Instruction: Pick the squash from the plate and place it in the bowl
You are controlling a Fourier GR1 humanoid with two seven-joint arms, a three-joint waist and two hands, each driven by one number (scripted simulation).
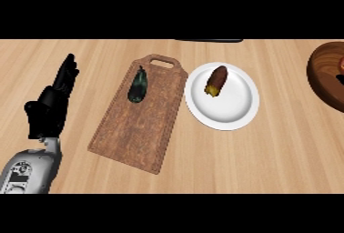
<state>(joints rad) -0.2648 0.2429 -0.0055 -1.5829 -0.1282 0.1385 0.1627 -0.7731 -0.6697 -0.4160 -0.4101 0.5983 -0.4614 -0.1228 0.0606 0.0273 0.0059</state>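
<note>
Head view: we're seeing the left hand (46, 113) resting over the bench (269, 154) near the left edge. Its fingers (66, 75) are pointing up the frame, straight and pressed close together, holding nothing. The squash (215, 81), brown with a yellow end, is lying tilted on the upper-left part of the white plate (232, 109), well apart from the hand. Just left of the plate, a wooden cutting board (138, 132) is lying at an angle, carrying a dark green vegetable (138, 85) near its handle end. The dark wooden bowl (326, 77) is sitting at the right edge, partly cut off, apart from the plate.
</note>
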